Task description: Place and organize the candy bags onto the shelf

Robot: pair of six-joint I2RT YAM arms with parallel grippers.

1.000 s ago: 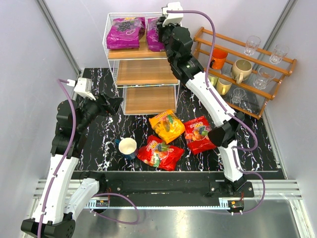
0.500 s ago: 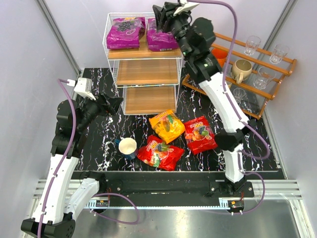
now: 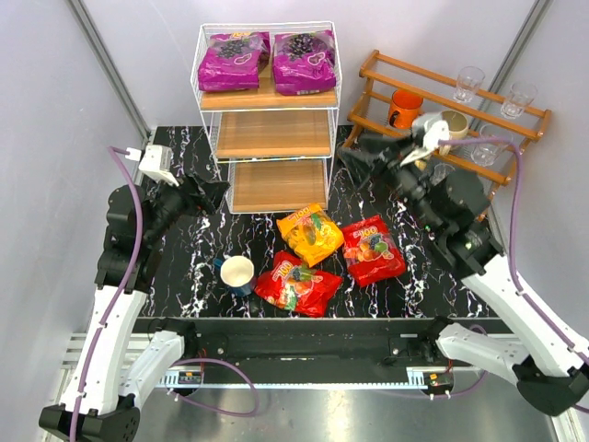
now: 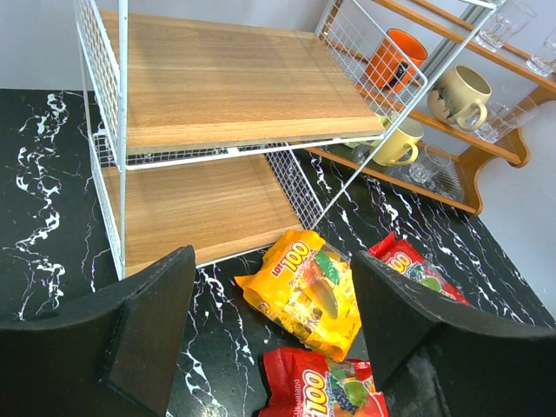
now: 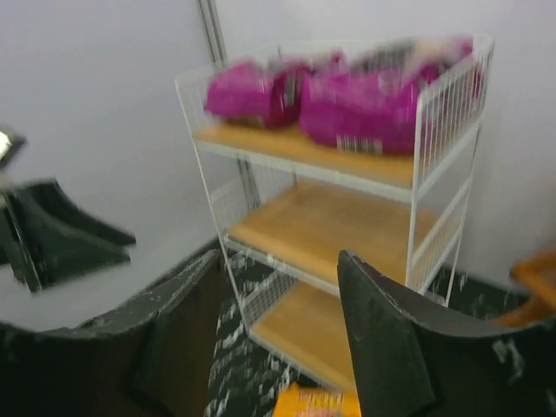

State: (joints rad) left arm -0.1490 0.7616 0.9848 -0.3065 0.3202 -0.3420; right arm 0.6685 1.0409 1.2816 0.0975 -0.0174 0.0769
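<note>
Two purple candy bags point(image 3: 235, 57) point(image 3: 304, 60) lie side by side on the top tier of the white wire shelf point(image 3: 272, 134). They also show blurred in the right wrist view point(image 5: 252, 91) point(image 5: 382, 109). An orange bag point(image 3: 311, 233) and two red bags point(image 3: 373, 249) point(image 3: 296, 284) lie on the black marble table in front of the shelf. My left gripper point(image 3: 219, 196) is open and empty, left of the shelf, facing the orange bag point(image 4: 304, 291). My right gripper point(image 3: 354, 157) is open and empty, in the air to the right of the shelf.
A white-and-blue cup point(image 3: 237, 273) stands left of the near red bag. A brown wooden rack point(image 3: 479, 170) with mugs and glasses stands at the back right, close behind my right arm. The shelf's middle tier point(image 4: 234, 87) and bottom tier point(image 4: 200, 204) hold nothing.
My right gripper has let go of the second purple bag on the top tier and pulled back, down and to the right. The left arm has not moved.
</note>
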